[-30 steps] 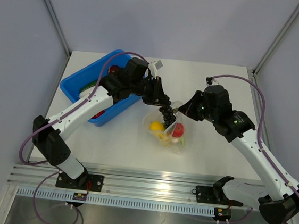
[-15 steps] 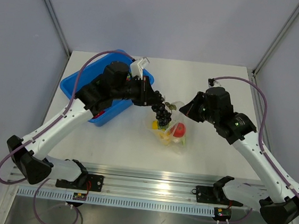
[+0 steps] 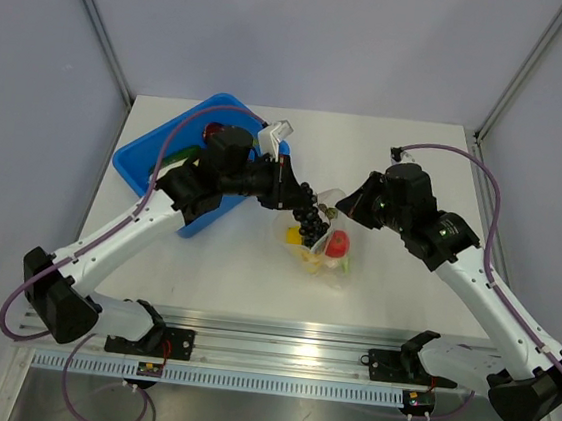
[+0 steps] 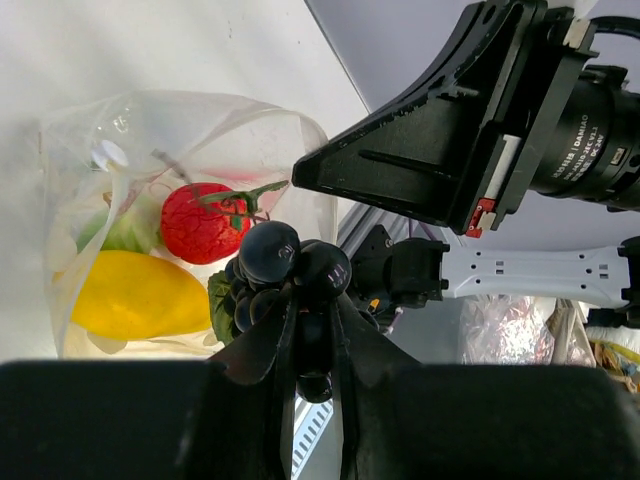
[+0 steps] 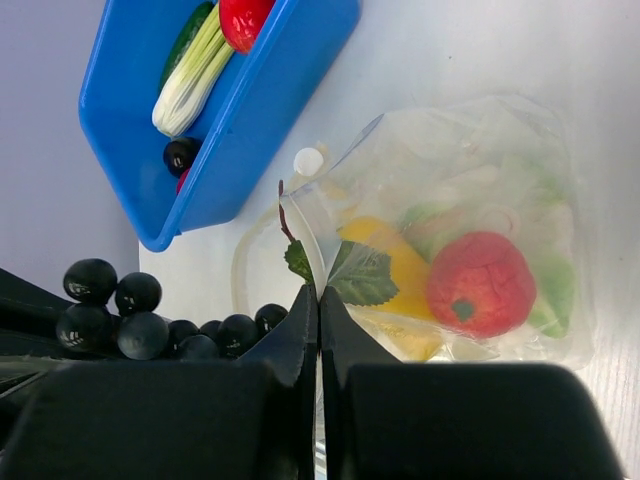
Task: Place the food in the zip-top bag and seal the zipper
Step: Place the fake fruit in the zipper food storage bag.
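Saw a white bench (image 3: 405, 274) with a blue tub (image 3: 141, 156) at its back left, 1 leek (image 5: 190, 85) inside. Found the zip-top bag (image 3: 330, 271) lying mid-bench, mouth toward the tub, holding a red tomato (image 5: 480, 283) and yellow pepper (image 4: 130, 295). Noted the left end effector (image 4: 308, 330) clamped on a dark purple bunch (image 4: 290, 260) at the bag's mouth. Noted the right end effector (image 5: 318, 300) pinched together on the bag's rim.
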Robot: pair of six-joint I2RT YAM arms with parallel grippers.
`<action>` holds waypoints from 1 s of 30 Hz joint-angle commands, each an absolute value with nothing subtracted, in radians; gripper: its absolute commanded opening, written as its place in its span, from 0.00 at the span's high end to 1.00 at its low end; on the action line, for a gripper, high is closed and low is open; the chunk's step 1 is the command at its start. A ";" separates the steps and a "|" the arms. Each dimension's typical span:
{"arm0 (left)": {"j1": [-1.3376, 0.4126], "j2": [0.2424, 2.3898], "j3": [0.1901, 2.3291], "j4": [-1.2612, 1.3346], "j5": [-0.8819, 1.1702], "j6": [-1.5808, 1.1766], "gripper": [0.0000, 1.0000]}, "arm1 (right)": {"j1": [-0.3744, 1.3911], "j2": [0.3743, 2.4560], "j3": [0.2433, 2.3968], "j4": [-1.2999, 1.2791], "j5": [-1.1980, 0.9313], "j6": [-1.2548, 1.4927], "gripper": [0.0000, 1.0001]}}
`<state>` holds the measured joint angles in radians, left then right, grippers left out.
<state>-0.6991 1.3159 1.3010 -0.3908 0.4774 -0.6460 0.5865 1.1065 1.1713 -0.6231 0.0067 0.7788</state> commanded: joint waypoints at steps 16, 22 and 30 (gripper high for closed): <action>-0.713 1.583 1.354 -0.244 0.517 -0.626 0.30 | 0.595 1.088 1.195 -0.571 0.003 0.788 1.00; -0.747 1.546 1.456 -0.426 0.486 -0.508 0.05 | 0.595 1.071 1.184 -0.584 0.011 0.790 1.00; -0.746 1.336 1.431 -0.607 0.401 -0.357 0.60 | 0.594 1.068 1.183 -0.581 0.009 0.790 1.00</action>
<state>-0.7441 1.4498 1.4258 -0.5568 0.4587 -0.4438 0.5880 1.0977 1.1713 -0.6312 0.0067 0.7799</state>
